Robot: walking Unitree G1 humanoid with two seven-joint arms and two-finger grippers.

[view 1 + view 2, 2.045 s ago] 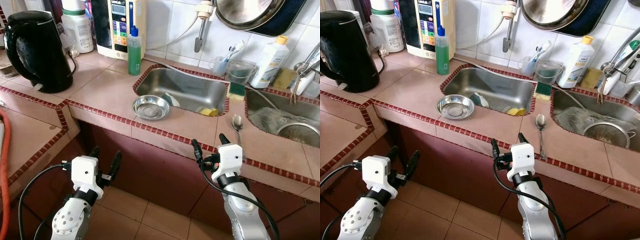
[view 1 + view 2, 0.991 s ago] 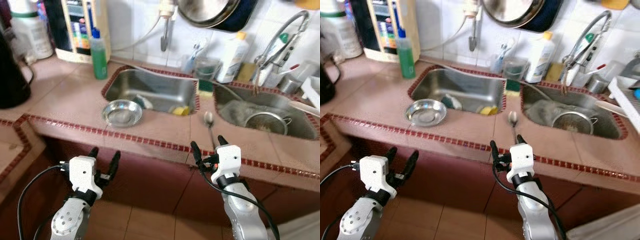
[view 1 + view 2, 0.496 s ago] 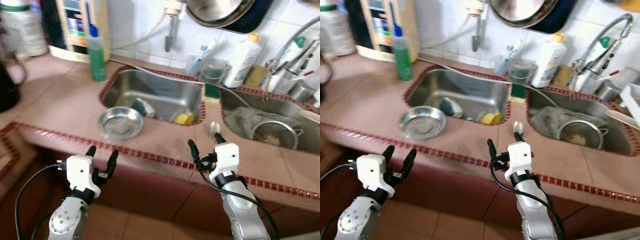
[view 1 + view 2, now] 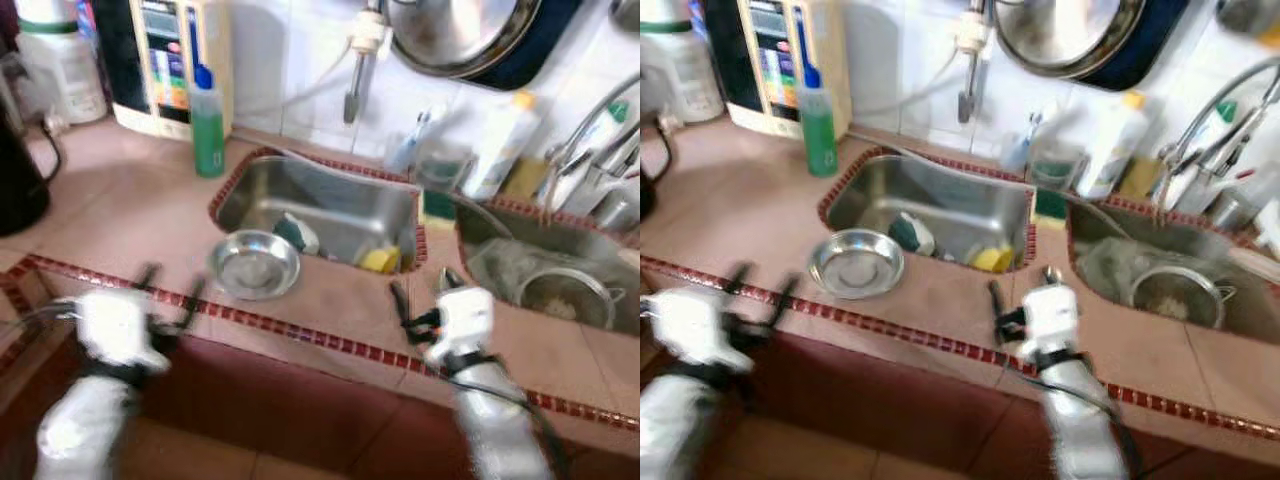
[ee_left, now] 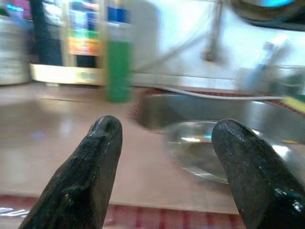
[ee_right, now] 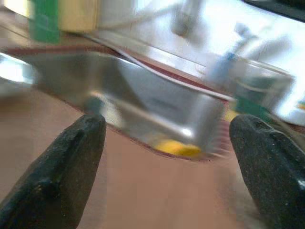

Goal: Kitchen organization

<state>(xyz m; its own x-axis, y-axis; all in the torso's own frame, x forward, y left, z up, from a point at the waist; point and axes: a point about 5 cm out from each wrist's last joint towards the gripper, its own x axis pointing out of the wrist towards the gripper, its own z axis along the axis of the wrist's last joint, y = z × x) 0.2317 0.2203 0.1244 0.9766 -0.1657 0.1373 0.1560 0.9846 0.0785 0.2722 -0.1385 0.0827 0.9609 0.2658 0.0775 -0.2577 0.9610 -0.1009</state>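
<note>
A round steel bowl (image 4: 254,264) sits on the pink tiled counter (image 4: 120,225), just in front of the left sink basin (image 4: 320,205). My left gripper (image 4: 170,287) hovers open at the counter's front edge, left of the bowl, and is blurred. In the left wrist view the bowl (image 5: 205,150) lies ahead between the spread fingers (image 5: 90,176). My right gripper (image 4: 425,290) stands open over the counter strip between the two basins. The right wrist view faces the left basin and a yellow sponge (image 6: 178,149).
A green bottle (image 4: 208,122) and a water purifier (image 4: 170,65) stand at the back left, and a black kettle (image 4: 20,190) at the far left. The right basin holds a strainer (image 4: 560,295). Cups and a white bottle (image 4: 500,145) stand behind the sinks. A pan (image 4: 470,35) hangs above.
The view has shifted and blurred. The left arm has risen slightly at the counter's front edge; the left gripper is now level with the bowl.
</note>
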